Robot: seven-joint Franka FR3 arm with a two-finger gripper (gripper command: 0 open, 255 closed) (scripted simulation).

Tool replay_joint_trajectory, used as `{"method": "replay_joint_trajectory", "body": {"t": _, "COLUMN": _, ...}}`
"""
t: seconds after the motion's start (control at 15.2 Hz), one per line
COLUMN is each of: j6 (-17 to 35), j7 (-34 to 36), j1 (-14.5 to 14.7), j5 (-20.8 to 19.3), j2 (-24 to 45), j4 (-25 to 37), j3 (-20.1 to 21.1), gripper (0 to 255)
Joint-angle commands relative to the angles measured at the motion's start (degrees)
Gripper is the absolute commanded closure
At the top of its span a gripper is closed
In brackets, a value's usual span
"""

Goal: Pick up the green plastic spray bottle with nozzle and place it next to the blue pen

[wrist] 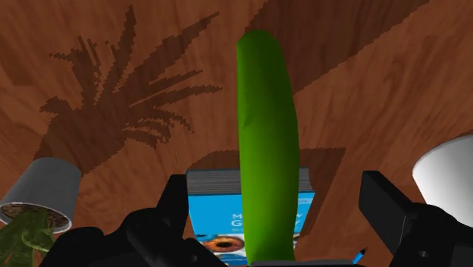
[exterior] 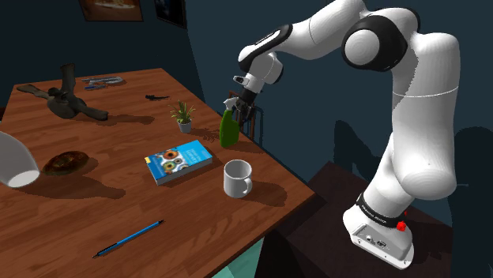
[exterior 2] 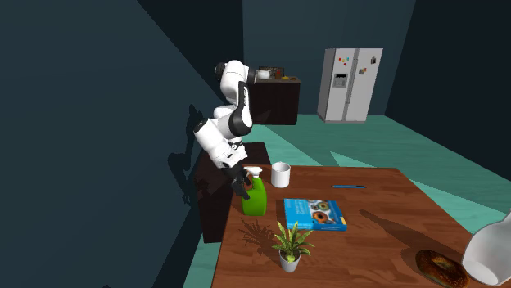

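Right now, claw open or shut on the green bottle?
Open: in the wrist view the claw has gaps either side of the green bottle between its fingers.

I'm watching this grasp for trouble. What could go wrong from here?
The open gripper straddles the green spray bottle without touching it. Closing off-centre could tip it, and it stands near the table edge.
The white mug and book lie between the bottle and the blue pen, so a low carry could hit them.
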Motion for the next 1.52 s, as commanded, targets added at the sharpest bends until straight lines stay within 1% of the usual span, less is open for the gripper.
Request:
{"method": "replay_joint_trajectory", "body": {"t": 0.0, "j6": 0.2, "j7": -0.1, "j1": 0.0, "j5": 0.2, "j2": 0.3, "j4": 0.1, "j3": 0.1, "gripper": 0}}
{"method": "replay_joint_trajectory", "body": {"t": 0.33, "j6": 0.1, "j7": -0.1, "j1": 0.0, "j5": 0.2, "j2": 0.3, "j4": 0.1, "j3": 0.1, "gripper": 0}}
{"method": "replay_joint_trajectory", "body": {"t": 0.4, "j6": 0.1, "j7": -0.1, "j1": 0.0, "j5": 0.2, "j2": 0.3, "j4": 0.1, "j3": 0.1, "gripper": 255}}
{"method": "replay_joint_trajectory", "body": {"t": 0.99, "j6": 0.2, "j7": -0.1, "j1": 0.0, "j5": 0.2, "j2": 0.3, "j4": 0.1, "j3": 0.1, "gripper": 255}}
{"method": "replay_joint_trajectory", "body": {"t": 1.45, "j6": -2.6, "j7": 3.1, "j1": 0.6, "j5": -2.5, "j2": -2.8, "j4": 1.2, "j3": -0.9, "gripper": 255}}
